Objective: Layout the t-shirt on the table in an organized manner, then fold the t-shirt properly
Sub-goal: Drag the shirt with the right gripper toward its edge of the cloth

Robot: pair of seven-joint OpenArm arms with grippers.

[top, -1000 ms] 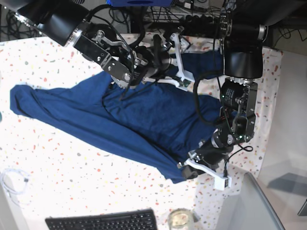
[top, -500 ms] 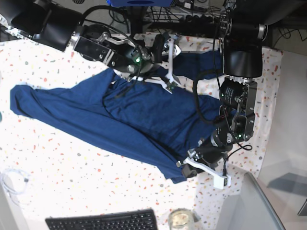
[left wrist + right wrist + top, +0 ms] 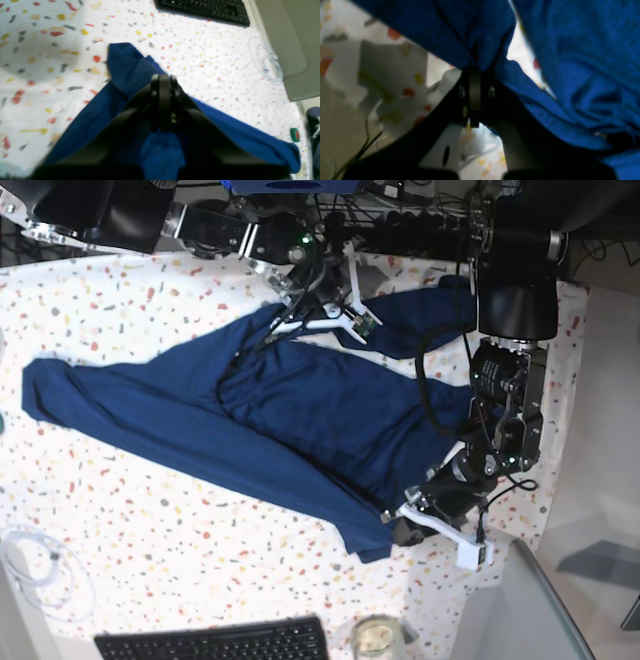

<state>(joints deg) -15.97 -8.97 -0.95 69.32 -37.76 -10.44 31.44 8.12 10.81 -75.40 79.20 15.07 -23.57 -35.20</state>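
On the table (image 3: 120, 510), the t-shirt (image 3: 300, 420) lies spread diagonally, rumpled. Left gripper (image 3: 162, 82) is pinched on its near corner; right gripper (image 3: 475, 72) is clamped on a fold at the far edge.

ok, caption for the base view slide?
Both arms' fingers pinch the navy t-shirt at opposite edges on the speckled table.

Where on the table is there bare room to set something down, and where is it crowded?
Bare table runs between the t-shirt and the keyboard, right of the coiled cable. Another bare strip lies beyond the shirt's far edge, at the back left. The right side is crowded: left gripper pinches cloth there, and right gripper pinches it at the far edge.
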